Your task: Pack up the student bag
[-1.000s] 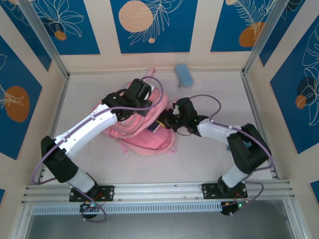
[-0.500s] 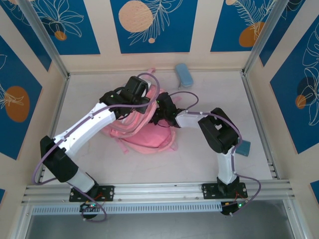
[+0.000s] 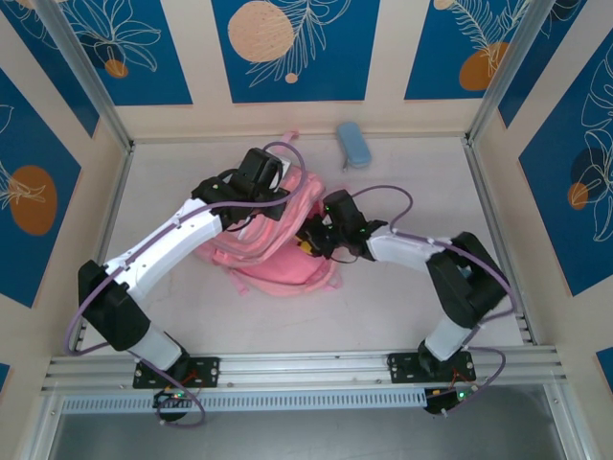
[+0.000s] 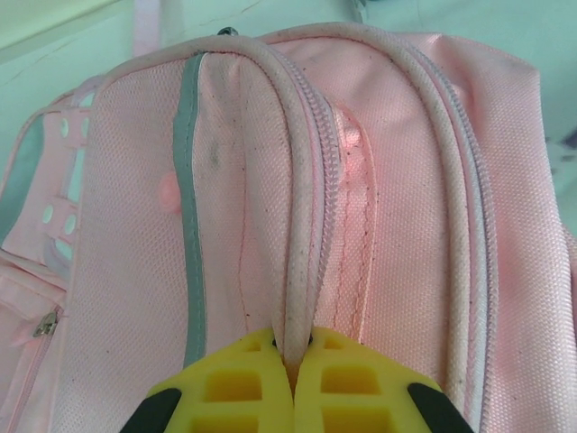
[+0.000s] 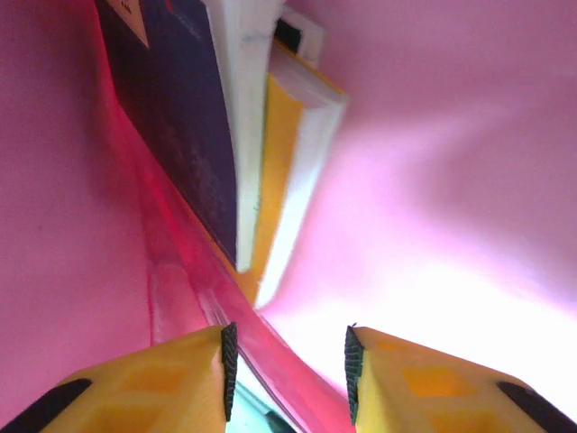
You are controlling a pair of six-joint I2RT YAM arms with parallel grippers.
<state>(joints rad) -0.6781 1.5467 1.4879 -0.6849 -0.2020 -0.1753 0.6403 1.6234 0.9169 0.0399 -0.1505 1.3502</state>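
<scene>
The pink student bag [image 3: 278, 266] lies mid-table with its mouth facing right. My left gripper [image 3: 277, 197] is shut on the bag's white piped rim [image 4: 302, 225], which runs up from between the yellow fingertips [image 4: 293, 347] across the pink fabric [image 4: 397, 180]. My right gripper [image 3: 312, 239] sits at the bag's mouth, open [image 5: 288, 370], with nothing gripped. Only the bag's lower edge crosses the gap. Inside the bag's pink lining [image 5: 442, 135] a dark blue book [image 5: 171, 126] and a yellow book [image 5: 281, 153] lie side by side, just ahead of the fingers.
A light-blue pencil case [image 3: 353, 144] lies by the back wall, beyond the bag. Metal frame posts and rails border the table on the left, right and front. Bare tabletop stretches to the right of the bag and in front of it.
My right gripper pushed into the bag's mouth, opened its jaws and drew back a little toward the opening. The left gripper kept hold of the rim with hardly any movement.
</scene>
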